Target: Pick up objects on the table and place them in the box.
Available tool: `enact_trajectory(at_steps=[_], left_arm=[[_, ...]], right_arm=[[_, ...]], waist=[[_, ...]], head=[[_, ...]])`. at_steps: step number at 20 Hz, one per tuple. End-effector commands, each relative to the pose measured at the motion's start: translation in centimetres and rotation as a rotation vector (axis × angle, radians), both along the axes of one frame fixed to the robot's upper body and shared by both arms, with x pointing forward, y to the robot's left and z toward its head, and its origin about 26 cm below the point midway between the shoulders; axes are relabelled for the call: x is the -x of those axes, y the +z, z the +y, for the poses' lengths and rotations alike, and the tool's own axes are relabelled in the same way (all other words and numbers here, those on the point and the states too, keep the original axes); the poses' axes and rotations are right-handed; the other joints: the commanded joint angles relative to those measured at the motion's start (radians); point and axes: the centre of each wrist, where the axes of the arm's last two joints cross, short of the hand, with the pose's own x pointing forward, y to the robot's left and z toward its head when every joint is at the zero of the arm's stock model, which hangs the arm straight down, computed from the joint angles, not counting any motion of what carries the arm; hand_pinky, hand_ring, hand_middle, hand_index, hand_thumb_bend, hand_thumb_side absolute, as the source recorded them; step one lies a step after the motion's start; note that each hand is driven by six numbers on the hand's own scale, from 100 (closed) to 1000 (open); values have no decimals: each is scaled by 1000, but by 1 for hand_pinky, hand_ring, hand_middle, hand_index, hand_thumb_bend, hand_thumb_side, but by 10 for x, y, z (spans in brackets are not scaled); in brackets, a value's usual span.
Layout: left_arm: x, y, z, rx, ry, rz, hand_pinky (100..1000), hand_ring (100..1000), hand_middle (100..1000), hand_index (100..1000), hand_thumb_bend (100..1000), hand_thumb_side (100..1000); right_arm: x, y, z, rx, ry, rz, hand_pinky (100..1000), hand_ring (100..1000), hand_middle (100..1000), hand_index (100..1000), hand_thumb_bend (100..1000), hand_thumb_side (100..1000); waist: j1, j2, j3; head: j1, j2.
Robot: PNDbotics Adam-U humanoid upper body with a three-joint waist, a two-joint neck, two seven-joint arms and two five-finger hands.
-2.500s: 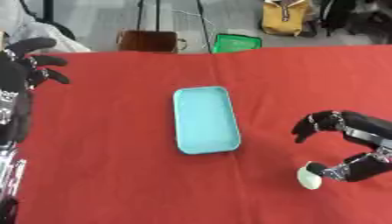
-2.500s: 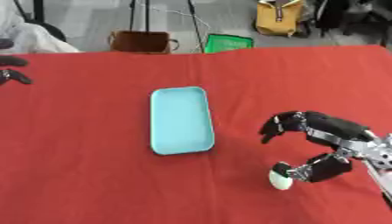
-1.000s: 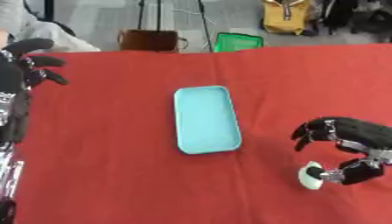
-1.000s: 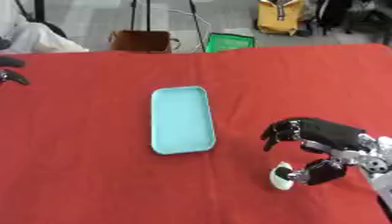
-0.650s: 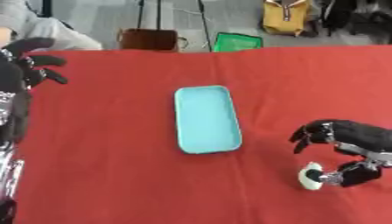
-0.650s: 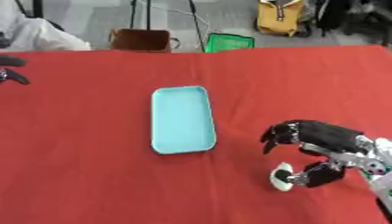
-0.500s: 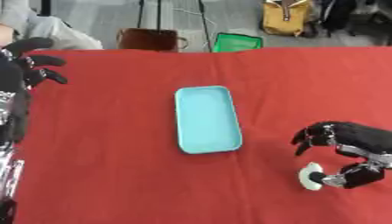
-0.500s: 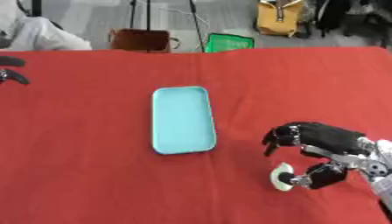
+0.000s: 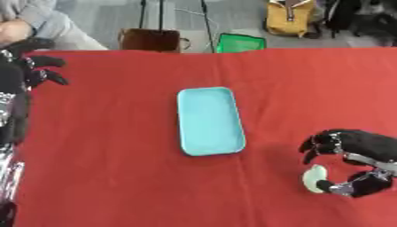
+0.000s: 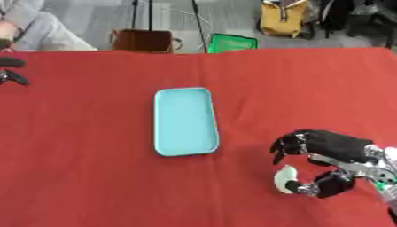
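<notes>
A red cloth covered the table (image 9: 116, 155), and near its middle lay a long, shallow turquoise box (image 9: 209, 120), lengthwise away from the robot and with nothing in it. Well off to the right of the box, toward the near edge, the robot's right hand (image 10: 329, 155) was low over the cloth with its fingers (image 10: 291, 142) arched and curled downward. Under it sat a small pale, rounded object (image 10: 285, 179), whitish green, with the thumb against its near side and the fingers bent over it from above; the hand looked to be closing round the thing, though I could not tell whether the object had left the cloth. The left hand (image 9: 35, 66) was far over at the left edge, raised, its dark fingers spread and relaxed, holding nothing.
</notes>
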Motion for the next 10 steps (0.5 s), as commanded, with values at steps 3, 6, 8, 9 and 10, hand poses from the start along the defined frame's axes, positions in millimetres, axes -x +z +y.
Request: enact_trajectory(at_steps=[3, 6, 8, 9, 10], left_arm=[[1, 10, 1, -28, -1, -30, 526, 669, 748, 802, 530, 767], [1, 10, 1, -28, 0, -31, 526, 669, 748, 802, 529, 767], [1, 10, 1, -28, -1, -31, 526, 669, 748, 802, 529, 767], [1, 10, 1, -28, -1, -31, 526, 669, 748, 802, 529, 767], [1, 10, 1, -28, -1, -31, 526, 669, 748, 802, 529, 767]], right_arm=[[-1, 8, -14, 272, 203, 17, 836, 787, 775, 720, 379, 143], [-2, 6, -16, 279, 194, 17, 837, 787, 776, 719, 376, 144], [-2, 4, -17, 281, 190, 16, 837, 787, 776, 720, 374, 145], [-2, 4, -17, 281, 188, 15, 837, 787, 776, 721, 374, 145], [-2, 3, -17, 282, 187, 14, 837, 787, 776, 721, 374, 145]], waist=[[2, -12, 2], [3, -12, 3], [3, -12, 4], [3, -12, 4], [3, -12, 4]], head=[[-2, -9], [-2, -10], [-2, -10], [-2, -10], [-2, -10]])
